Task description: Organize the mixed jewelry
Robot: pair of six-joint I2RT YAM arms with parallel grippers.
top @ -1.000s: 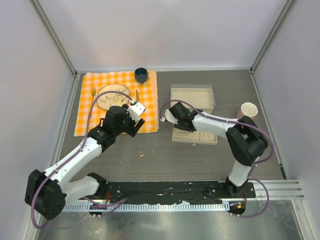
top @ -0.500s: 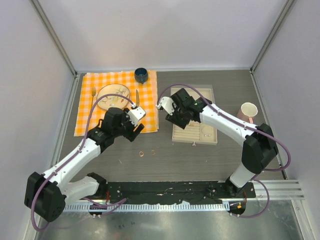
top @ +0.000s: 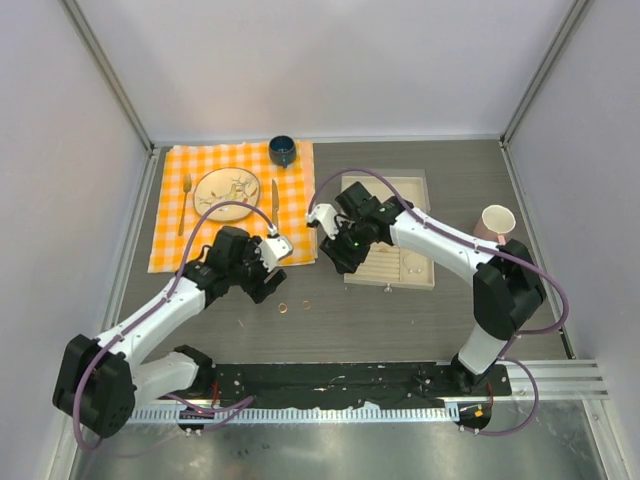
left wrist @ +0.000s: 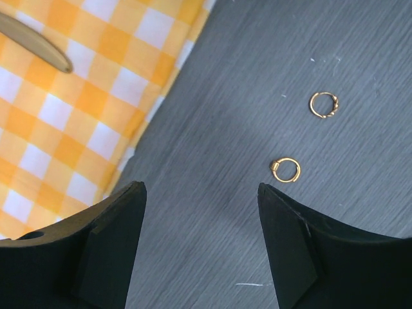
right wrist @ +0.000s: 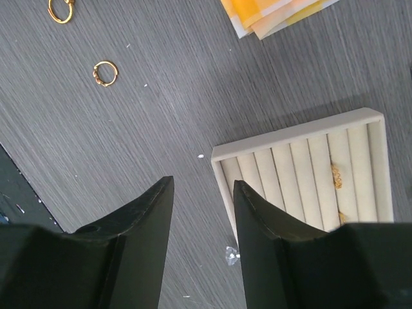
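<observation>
The jaws of the left arm (top: pixel 165 305) stand wide open and empty. Those of the right arm (top: pixel 440 245) are part open and also empty. Thin and flat, the nearer gold ring (left wrist: pixel 285 170) could skid across the bench (left wrist: pixel 212 122) if nudged. It lies just ahead of the left jaws, off-centre, with a second ring (left wrist: pixel 323 104) beyond.

Two gold rings (left wrist: pixel 285 170), flat on table (left wrist: pixel 212 116), slightly apart

An orange-and-white check is carried by the cloth (top: pixel 295 190), while the surface (top: pixel 400 320) is marked with a dark grey wood grain. The two rings (left wrist: pixel 275 168) are coloured gold, the tray (right wrist: pixel 296 132) beige and the bowl (top: pixel 282 150) dark blue.
</observation>
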